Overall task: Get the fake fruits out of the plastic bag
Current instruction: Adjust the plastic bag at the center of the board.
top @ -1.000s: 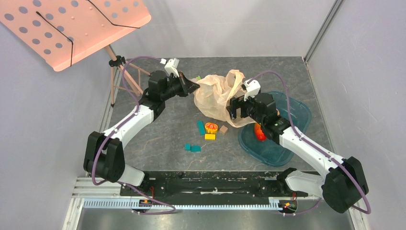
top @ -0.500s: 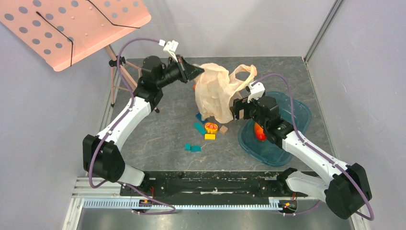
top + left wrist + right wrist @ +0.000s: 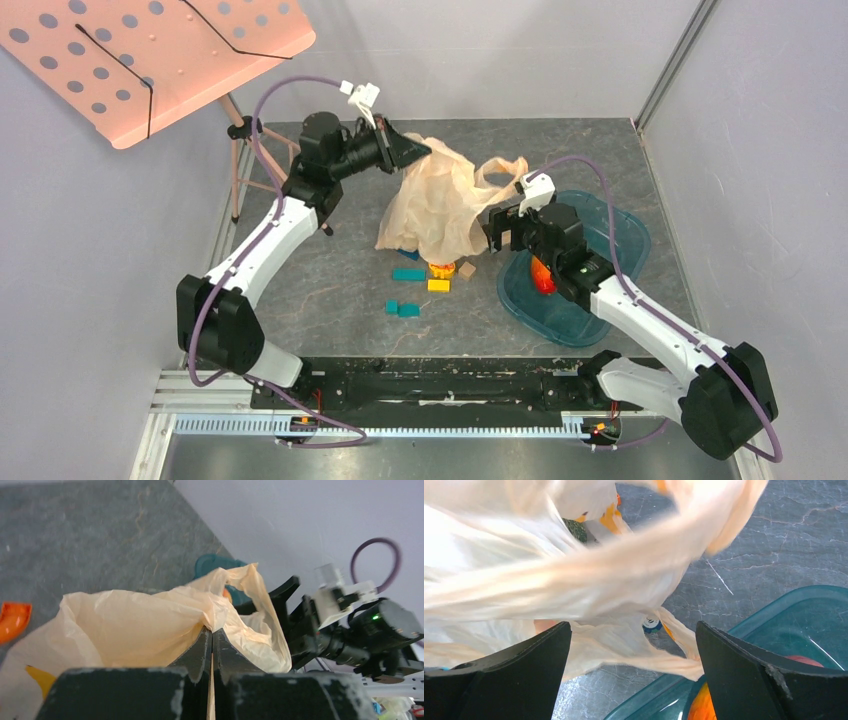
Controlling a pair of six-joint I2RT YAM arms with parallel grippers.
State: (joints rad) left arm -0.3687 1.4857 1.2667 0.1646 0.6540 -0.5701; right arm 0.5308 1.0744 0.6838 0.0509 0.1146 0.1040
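Back-left, above the grey stone-look table (image 3: 330, 270): my left claw (image 3: 410, 152) is pinched tight on the top fold of the crinkly translucent peach plastic bag (image 3: 437, 205), which hangs from it long axis down. The film is thin and limp, likely slippery. Just right of the bag, my right claw (image 3: 494, 228) gapes wide and holds nothing. Dull speckled green ball (image 3: 575, 529) shows among the folds, ahead-left of that claw, so the right arm is nearer. Glossy orange-red oval fruit (image 3: 541, 277) sits in the teal transparent tray (image 3: 620, 240).
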